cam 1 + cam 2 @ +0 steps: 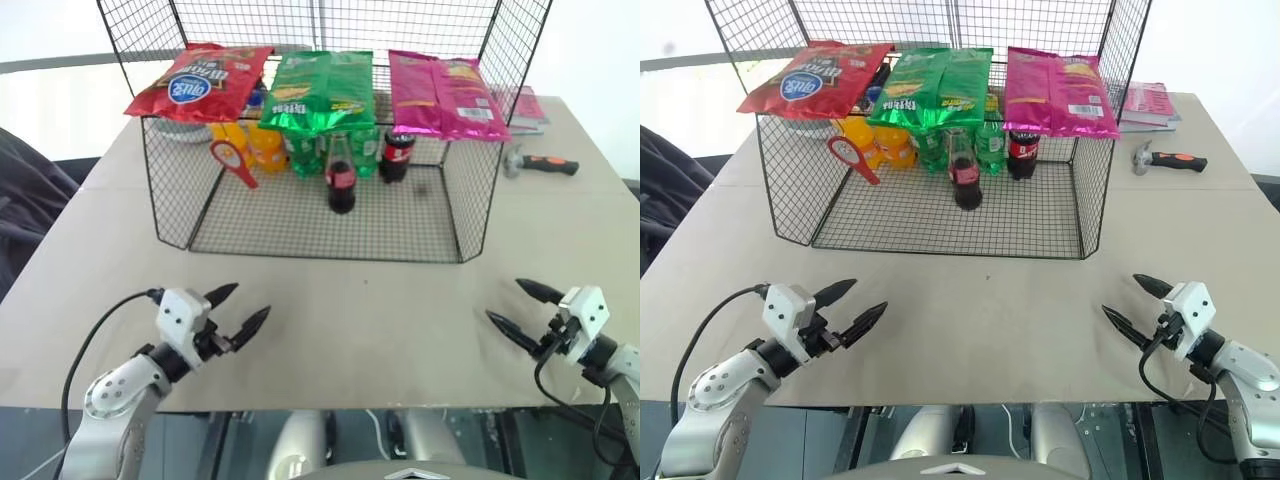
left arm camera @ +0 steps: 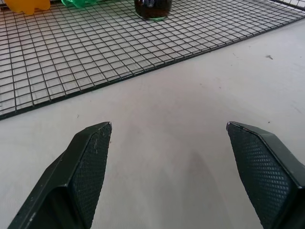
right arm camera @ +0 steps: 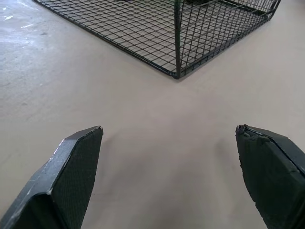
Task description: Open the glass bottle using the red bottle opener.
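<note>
A broad beige table (image 1: pixel 330 320) carries a black wire rack (image 1: pixel 320 215) set toward its far side, against a bright white wall. Three snack bags lie on the rack's upper shelf: one red (image 1: pixel 200 80), one green (image 1: pixel 322 90), one pink (image 1: pixel 445 92). On the rack's floor stand two cola bottles: the glass bottle (image 1: pixel 341 175), slim with a red label band, near the front middle, and a squatter dark bottle (image 1: pixel 397 152) behind it to the right. Orange bottles (image 1: pixel 250 142) and green ones (image 1: pixel 305 150) cluster at the back; their number cannot be told. The red bottle opener (image 1: pixel 233 163) leans at the rack's left. One hammer (image 1: pixel 540 164) and some books (image 1: pixel 520 102) lie to the right of the rack. The left gripper (image 1: pixel 240 308) and right gripper (image 1: pixel 515 305) hover near the table's front edge, well apart from the rack, fingers spread wide, holding nothing.
</note>
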